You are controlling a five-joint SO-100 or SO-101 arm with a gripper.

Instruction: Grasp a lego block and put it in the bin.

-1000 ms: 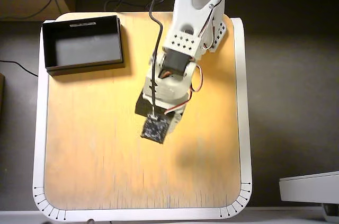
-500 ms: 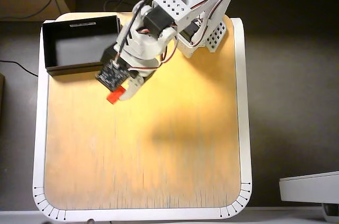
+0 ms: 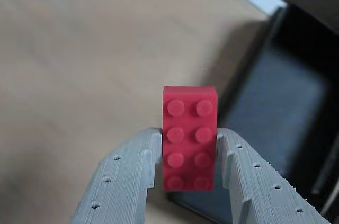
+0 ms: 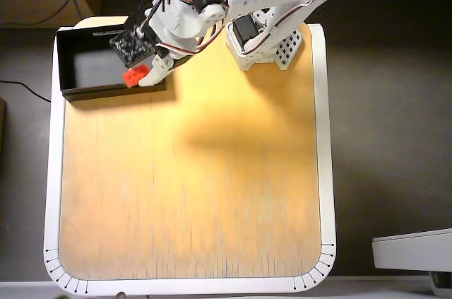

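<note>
Lego block (image 3: 189, 138), bright red with 2 rows of 4 studs, sits pinched in the hand (image 3: 188, 150).

Wooden table (image 4: 191, 193), white rim, dark floor (image 4: 388, 136)

A bright red lego block (image 3: 189, 138) sits between pale grey ridged gripper (image 3: 189, 144) fingers, beside a black bin (image 4: 67, 66) with dark grey floor at the white-rimmed, light wood tabletop's (image 4: 191, 186) far-left corner.
</note>
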